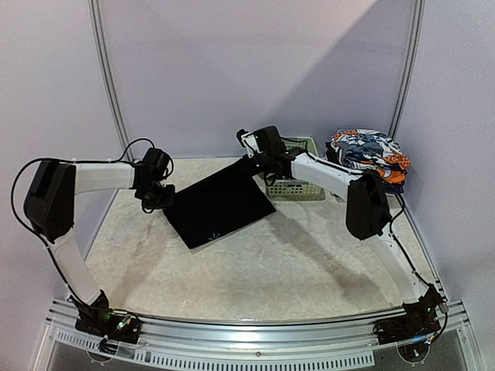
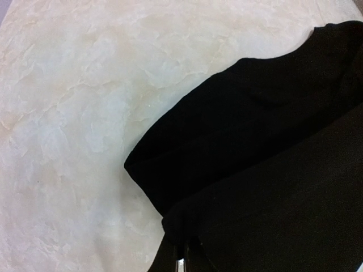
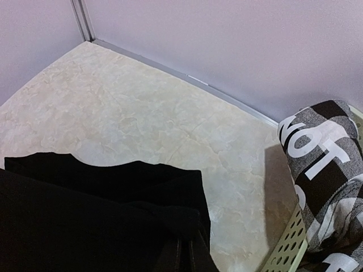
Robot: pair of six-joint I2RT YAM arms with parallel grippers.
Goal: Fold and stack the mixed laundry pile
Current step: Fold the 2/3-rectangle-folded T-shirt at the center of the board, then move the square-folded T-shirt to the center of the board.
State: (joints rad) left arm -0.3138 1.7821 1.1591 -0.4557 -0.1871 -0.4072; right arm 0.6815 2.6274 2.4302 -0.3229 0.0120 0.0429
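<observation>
A large black cloth (image 1: 220, 205) lies spread as a tilted rectangle on the pale table. My left gripper (image 1: 164, 199) is shut on its left corner; in the left wrist view the black cloth (image 2: 266, 170) bunches at the fingertips of that gripper (image 2: 180, 249). My right gripper (image 1: 259, 162) is shut on the far right corner, where the black cloth (image 3: 102, 215) folds over its closed tips (image 3: 187, 249). A black-and-white checked shirt (image 3: 323, 164) with white lettering hangs over the basket (image 3: 286, 252). Orange-blue-white printed pieces (image 1: 370, 152) are heaped at the far right.
The pale green slotted basket (image 1: 298, 189) stands just right of the right gripper, against the back wall. Metal frame posts (image 1: 108, 77) rise at the back corners. Bare table (image 1: 309, 263) stretches in front of the cloth.
</observation>
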